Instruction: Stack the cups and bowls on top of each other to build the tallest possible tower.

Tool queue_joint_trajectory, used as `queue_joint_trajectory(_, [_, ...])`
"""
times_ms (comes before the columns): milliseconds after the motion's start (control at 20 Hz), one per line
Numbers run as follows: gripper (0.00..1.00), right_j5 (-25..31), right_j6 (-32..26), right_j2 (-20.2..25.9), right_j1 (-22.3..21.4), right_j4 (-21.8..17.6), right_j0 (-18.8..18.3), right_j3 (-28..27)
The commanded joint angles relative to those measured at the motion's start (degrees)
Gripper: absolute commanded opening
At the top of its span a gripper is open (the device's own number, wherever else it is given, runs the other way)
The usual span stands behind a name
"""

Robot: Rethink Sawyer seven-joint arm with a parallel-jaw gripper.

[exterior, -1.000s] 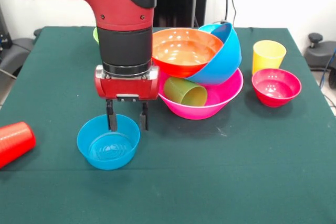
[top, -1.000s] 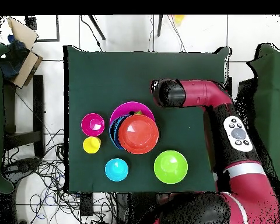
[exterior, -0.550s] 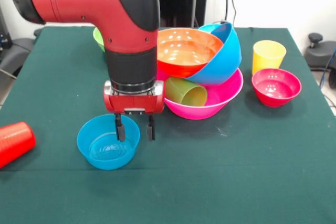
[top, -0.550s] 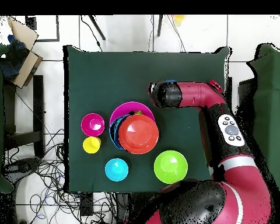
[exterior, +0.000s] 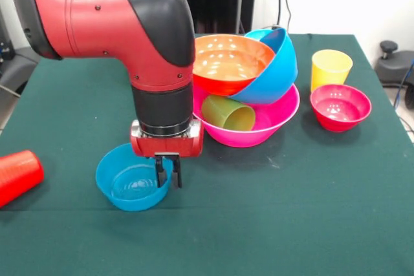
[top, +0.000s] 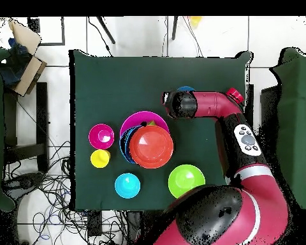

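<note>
Pink bowl, biggest of the set, forms the base of your tower at mid-bench; nested in it are the large blue bowl, tilted, the orange bowl leaning on top, and the green cup lying on its side. Outstanding items, as you can judge: red cup on its side near the bench edge; yellow cup upright, just beside the magenta-red bowl; the small blue bowl, whose rim your gripper has its jaws closed on. Your overhead view alone lists the cyan bowl and the whole lime green bowl; your front view alone shows the grasp, the tower's lean and the green cup.
</note>
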Motion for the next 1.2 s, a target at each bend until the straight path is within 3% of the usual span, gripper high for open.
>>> queue_joint_trajectory(50, [0.0,-2.0,-3.6,-1.6,2.7,-4.5,1.7,-2.6])
queue_joint_trajectory(300, [0.0,0.0,-3.0,-2.0,-1.9,-3.6,2.3,1.0])
queue_joint_trajectory(650, [0.0,9.1,0.8,-4.4,-19.4,2.4,3.6,14.0])
queue_joint_trajectory(850, [0.0,12.1,1.9,-5.9,-25.3,4.8,4.9,17.7])
queue_joint_trajectory(1200, [0.0,8.8,2.8,-7.1,-33.0,7.4,5.0,27.1])
